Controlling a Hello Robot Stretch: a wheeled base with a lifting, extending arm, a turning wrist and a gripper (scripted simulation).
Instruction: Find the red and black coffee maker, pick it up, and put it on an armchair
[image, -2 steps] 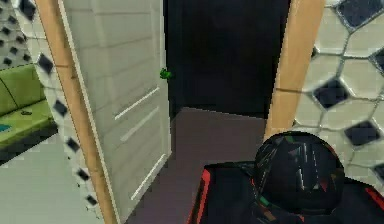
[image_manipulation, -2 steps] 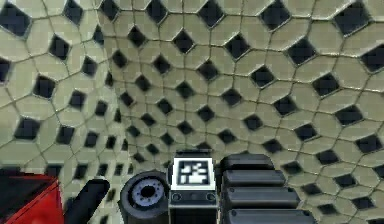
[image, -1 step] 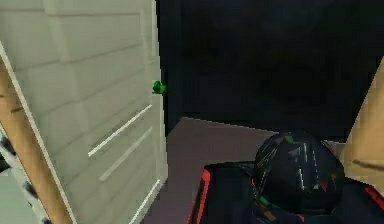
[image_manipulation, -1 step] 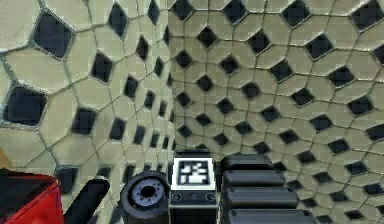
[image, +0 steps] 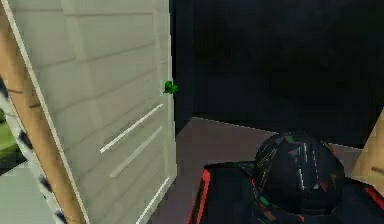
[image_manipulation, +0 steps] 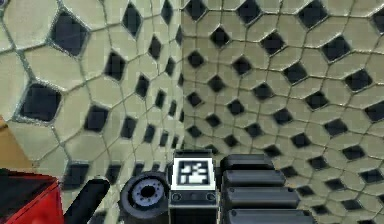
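Cream-and-black patterned wall (image_manipulation: 250, 80) backs the end effector (image_manipulation: 108, 200), and I cannot tell whether it holds anything.

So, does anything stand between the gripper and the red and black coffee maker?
That cannot be told, as no coffee maker is in view. The gripper lies right beside a red thing, part of my own base, with no object between. Whether they touch cannot be told.

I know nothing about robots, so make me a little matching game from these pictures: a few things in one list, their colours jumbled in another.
Things:
1 door
2 door knob
3 domed object
4 tiled wall

Colours:
A black with red trim
B green
C cream with dark insets
D plain off-white

Pairs: 1-D, 2-B, 3-A, 4-C
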